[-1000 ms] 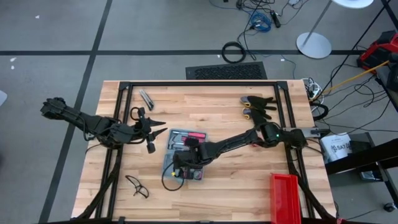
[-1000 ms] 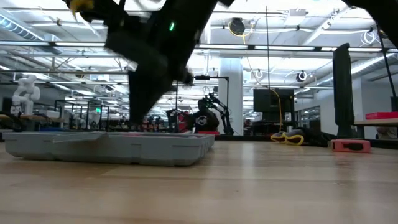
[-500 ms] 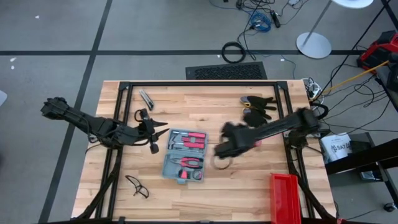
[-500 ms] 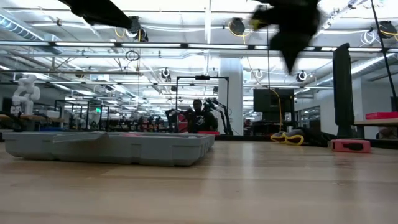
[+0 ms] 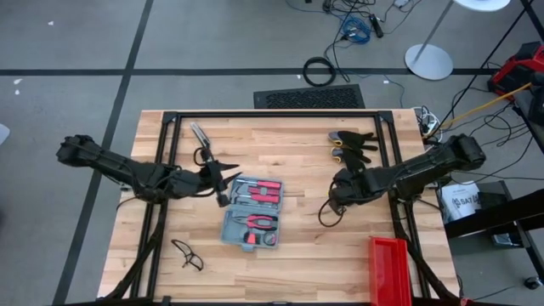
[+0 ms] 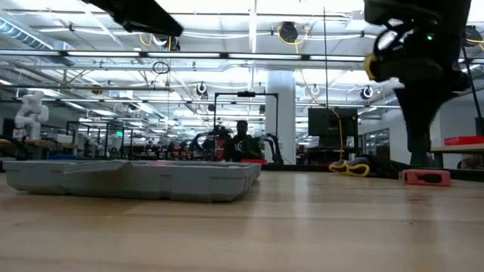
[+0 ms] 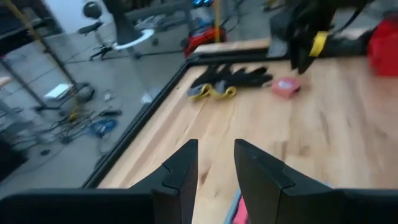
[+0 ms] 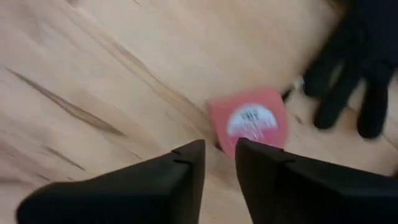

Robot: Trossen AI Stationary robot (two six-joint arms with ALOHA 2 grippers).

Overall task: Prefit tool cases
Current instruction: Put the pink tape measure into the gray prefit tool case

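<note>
Tool case [image 5: 252, 215] lies open on worktop [image 5: 297, 255], red-handled tools seated in grey tray. Left claw [image 5: 228, 184] partly open, empty, at case edge. Right claw [image 8: 219, 151] slightly parted, empty, over red disc [image 8: 250, 122]. Red bin [image 5: 391, 270] nearby.

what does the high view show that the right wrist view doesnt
Only the high view: the open tool case with red-handled tools, the left gripper over its edge, glasses, the red bin and both arms.
Only the right wrist view: the small red tape measure with its white label, just beyond the right gripper, whose fingers stand slightly apart.
Both: the black gloves, the wooden table.
</note>
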